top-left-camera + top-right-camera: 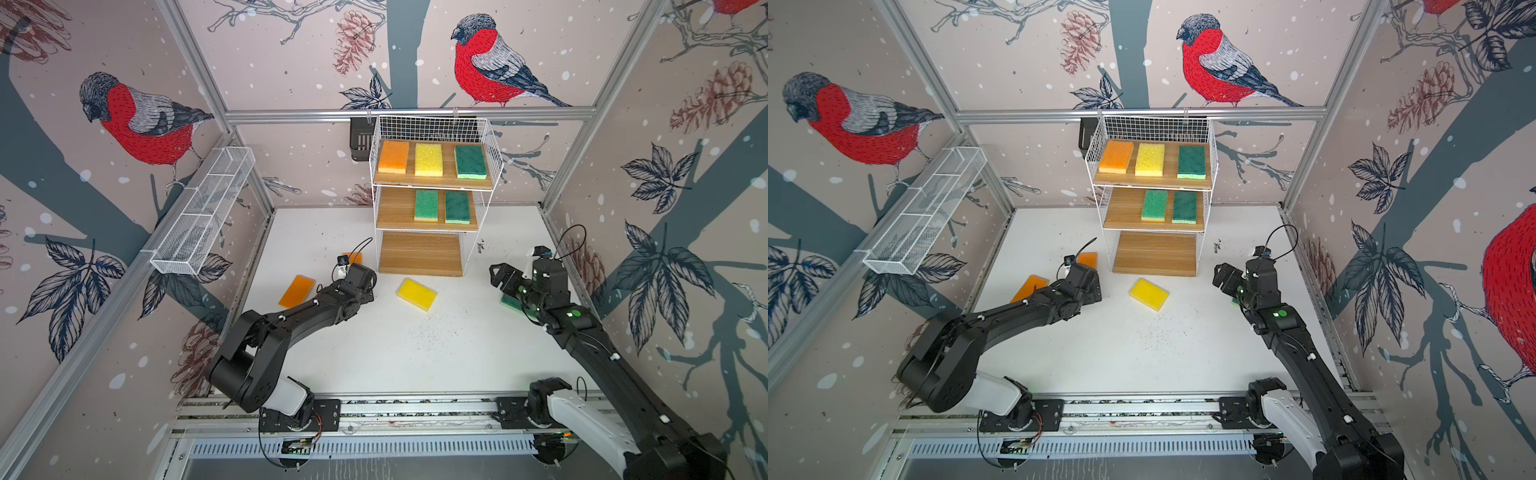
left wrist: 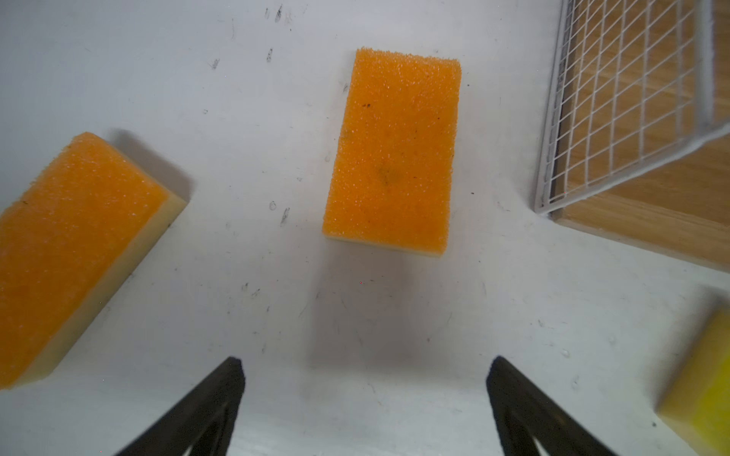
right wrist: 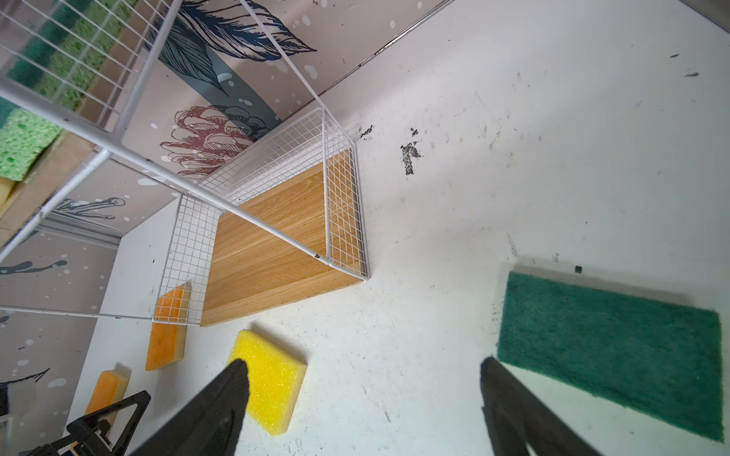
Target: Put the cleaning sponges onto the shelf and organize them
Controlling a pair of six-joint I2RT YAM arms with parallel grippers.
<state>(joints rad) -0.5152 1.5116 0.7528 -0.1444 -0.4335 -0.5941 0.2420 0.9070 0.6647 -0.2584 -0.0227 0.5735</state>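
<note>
The shelf [image 1: 419, 253] stands at the back of the white table. Its top board carries an orange sponge [image 1: 393, 156], a yellow one [image 1: 429, 159] and a green one [image 1: 470, 162]. Two green sponges [image 1: 426, 205] lie on the middle board, and the bottom board is bare. On the table lie two orange sponges [image 2: 393, 152] [image 2: 75, 252], a yellow sponge [image 1: 416, 294] and a green sponge [image 3: 610, 349]. My left gripper [image 2: 365, 367] hangs open and empty just short of the nearer orange sponge. My right gripper [image 3: 363, 371] is open and empty, with the green sponge beside one finger.
A long white mesh trough [image 1: 203, 212] hangs on the left wall rail. A small black slotted basket [image 1: 360, 139] sits behind the shelf's upper left corner. Dark crumbs [image 3: 409, 156] dot the table to the right of the shelf. Aluminium frame posts ring the table.
</note>
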